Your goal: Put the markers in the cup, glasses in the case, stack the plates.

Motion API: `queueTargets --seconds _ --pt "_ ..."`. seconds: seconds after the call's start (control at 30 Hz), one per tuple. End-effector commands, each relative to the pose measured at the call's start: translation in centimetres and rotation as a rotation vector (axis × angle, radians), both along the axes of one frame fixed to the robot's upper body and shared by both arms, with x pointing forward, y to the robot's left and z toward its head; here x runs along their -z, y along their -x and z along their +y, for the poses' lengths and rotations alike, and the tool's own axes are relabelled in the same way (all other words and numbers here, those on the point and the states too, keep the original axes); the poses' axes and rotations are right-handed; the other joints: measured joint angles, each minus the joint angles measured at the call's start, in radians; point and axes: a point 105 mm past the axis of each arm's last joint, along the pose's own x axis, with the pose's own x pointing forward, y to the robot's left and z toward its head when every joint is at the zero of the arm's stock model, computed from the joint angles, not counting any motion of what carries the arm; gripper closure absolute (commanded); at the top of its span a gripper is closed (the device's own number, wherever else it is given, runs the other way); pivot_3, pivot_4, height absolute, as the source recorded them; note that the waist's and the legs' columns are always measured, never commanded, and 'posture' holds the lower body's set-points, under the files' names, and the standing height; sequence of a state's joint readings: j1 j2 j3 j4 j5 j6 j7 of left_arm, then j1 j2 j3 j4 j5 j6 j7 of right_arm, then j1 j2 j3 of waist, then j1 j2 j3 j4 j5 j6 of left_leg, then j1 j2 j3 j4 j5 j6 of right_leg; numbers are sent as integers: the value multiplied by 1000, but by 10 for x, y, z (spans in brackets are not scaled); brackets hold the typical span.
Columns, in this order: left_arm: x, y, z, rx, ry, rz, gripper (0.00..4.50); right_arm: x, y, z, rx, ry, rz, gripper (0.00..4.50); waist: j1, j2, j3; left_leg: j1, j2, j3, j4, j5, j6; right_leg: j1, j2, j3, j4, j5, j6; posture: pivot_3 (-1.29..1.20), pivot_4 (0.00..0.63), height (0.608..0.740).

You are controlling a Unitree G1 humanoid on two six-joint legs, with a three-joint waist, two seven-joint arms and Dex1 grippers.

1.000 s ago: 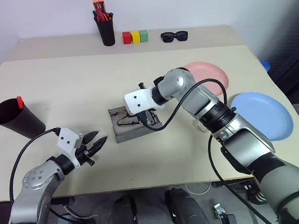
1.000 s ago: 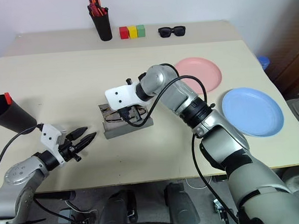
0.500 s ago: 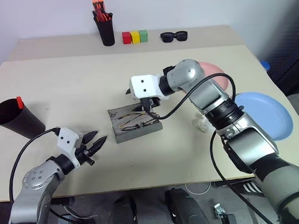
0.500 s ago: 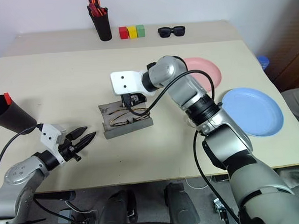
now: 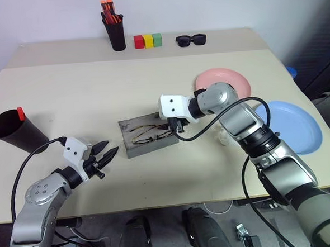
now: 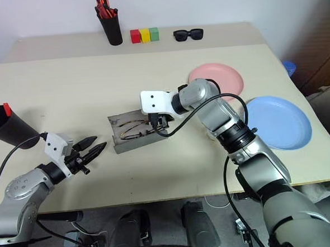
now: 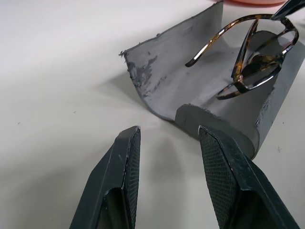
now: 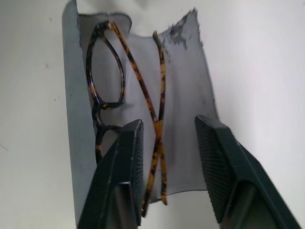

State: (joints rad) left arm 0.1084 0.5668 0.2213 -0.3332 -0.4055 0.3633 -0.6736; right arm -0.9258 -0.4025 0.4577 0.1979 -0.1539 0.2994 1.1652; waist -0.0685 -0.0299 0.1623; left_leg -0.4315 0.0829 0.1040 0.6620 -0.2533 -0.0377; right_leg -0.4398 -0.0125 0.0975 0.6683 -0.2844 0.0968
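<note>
Both my grippers stand with fingers apart and grip nothing. My right gripper [image 5: 175, 126] sits at the middle of the head view, just over the right end of the case [image 5: 134, 149], its two fingers [image 8: 123, 167] spread above the crossed temples of the glasses [image 8: 128, 95]. My left gripper [image 5: 103, 156] hangs at the lower left of the frame, near the case's left end but clear of it, its two fingers [image 7: 125, 176] parted over bare table [image 5: 68, 96].

One grey case lies open at the centre, lid flat, with the one pair of glasses lying inside it, temples folded.

One large black cup [image 5: 11, 132] stands upright at the left edge; one red marker cap [image 5: 21, 112] shows at its rim, and I cannot tell whether a second marker is within.

Two plates lie apart on the right: one pink plate [image 5: 232, 79] behind my right arm, one blue plate [image 5: 299, 123] nearer the right edge.

Along the top of the frame: one small black cup of orange pens [image 5: 115, 31], three blocks [image 5: 148, 41] in red, yellow and green, and one pair of black sunglasses [image 5: 191, 40].
</note>
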Motion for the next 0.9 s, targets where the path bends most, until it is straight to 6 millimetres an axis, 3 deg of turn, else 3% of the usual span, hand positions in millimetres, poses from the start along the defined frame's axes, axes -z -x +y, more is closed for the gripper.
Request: queueTargets --seconds 0.03,0.27,0.37,0.4,0.63,0.83,0.9 --pt "-8 1 0 6 -4 -34 2550 -2 2 5 -9 -6 -39 2879 0 0 0 0 0 0 0 0 0 0 0 0 0 0 0 0 150 722" --pt "-8 1 0 2 -3 -35 2550 7 -3 7 26 -3 -46 2879 0 0 0 0 0 0 0 0 0 0 0 0 0 0 0 0 150 722" --pt "-8 1 0 2 -3 -35 2550 8 -3 7 31 -8 -31 4255 0 0 0 0 0 0 0 0 0 0 0 0 0 0 0 0 150 722" --pt "-8 1 0 2 -3 -35 2550 8 -3 7 32 -10 -25 4422 0 0 0 0 0 0 0 0 0 0 0 0 0 0 0 0 150 722" --pt "-7 1 0 -1 0 -34 2550 2 1 7 18 -24 27 4422 0 0 0 0 0 0 1 0 0 0 0 0 0 0 0 0 150 722" --pt "-7 1 0 -1 1 -30 2550 -11 15 9 -84 -30 205 4422 1 0 0 0 0 0 1 0 0 0 0 0 0 0 0 0 150 722" --pt "-6 0 0 3 3 -31 2550 -4 9 11 -58 -26 296 4422 -1 0 0 0 0 0 1 0 0 0 0 0 1 0 0 0 150 722"
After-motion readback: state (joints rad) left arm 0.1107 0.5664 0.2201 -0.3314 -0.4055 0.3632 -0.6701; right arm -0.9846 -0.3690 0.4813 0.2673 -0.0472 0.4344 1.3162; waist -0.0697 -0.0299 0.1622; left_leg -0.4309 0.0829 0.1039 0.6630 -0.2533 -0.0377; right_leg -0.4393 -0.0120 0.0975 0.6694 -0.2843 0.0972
